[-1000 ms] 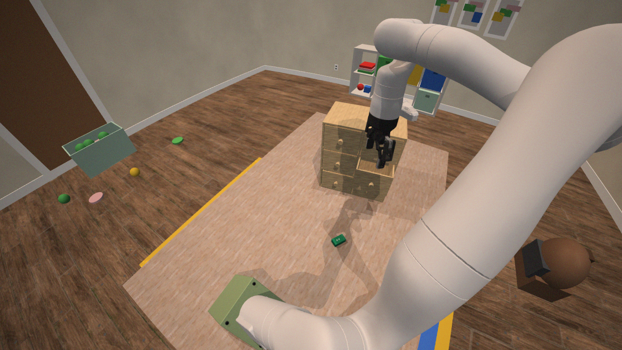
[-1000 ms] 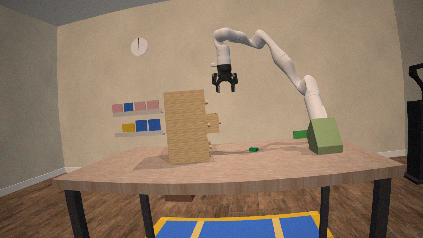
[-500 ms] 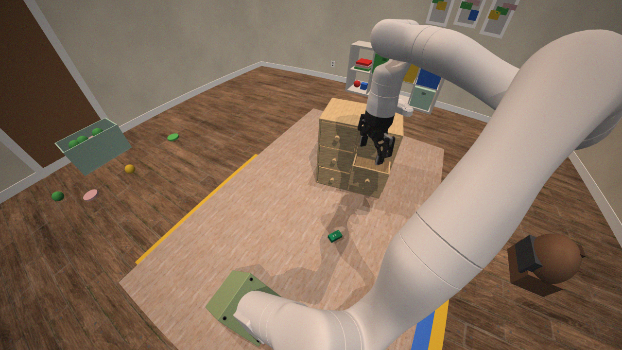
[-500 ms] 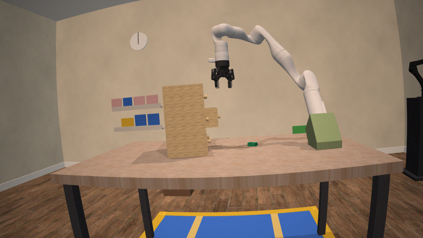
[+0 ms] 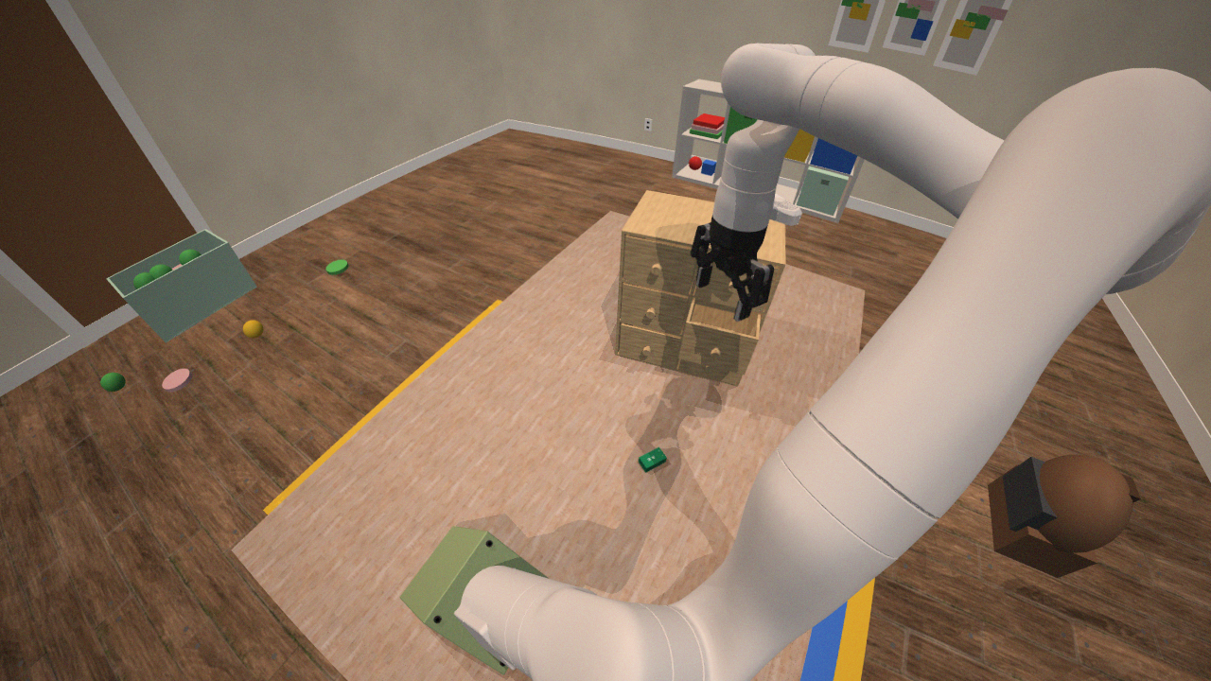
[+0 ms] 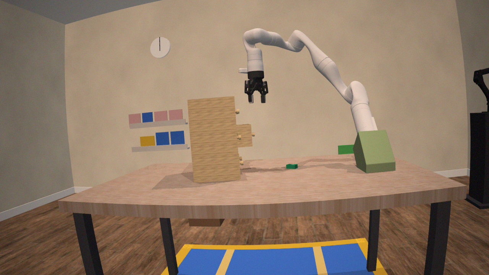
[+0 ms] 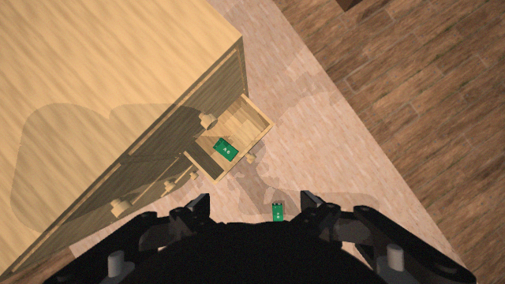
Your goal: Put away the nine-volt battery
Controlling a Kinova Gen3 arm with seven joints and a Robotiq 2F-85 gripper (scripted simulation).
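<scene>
So the fingers (image 5: 719,298) (image 6: 256,99) are spread wide, nothing between them, hanging above the front of the little wooden chest (image 5: 673,218) (image 6: 213,140) (image 7: 99,59). One middle-row drawer (image 5: 722,328) (image 6: 244,135) (image 7: 259,139) is sticking out, and there's a green nine-volt (image 7: 226,150) sitting in it. The other green battery (image 5: 652,459) (image 6: 291,166) (image 7: 278,212) is lying on the worktop (image 5: 508,423) (image 6: 273,191) (image 7: 316,142), out past the chest's front and well apart from the fingers. The other drawers look pushed in, as far as I can see.
</scene>
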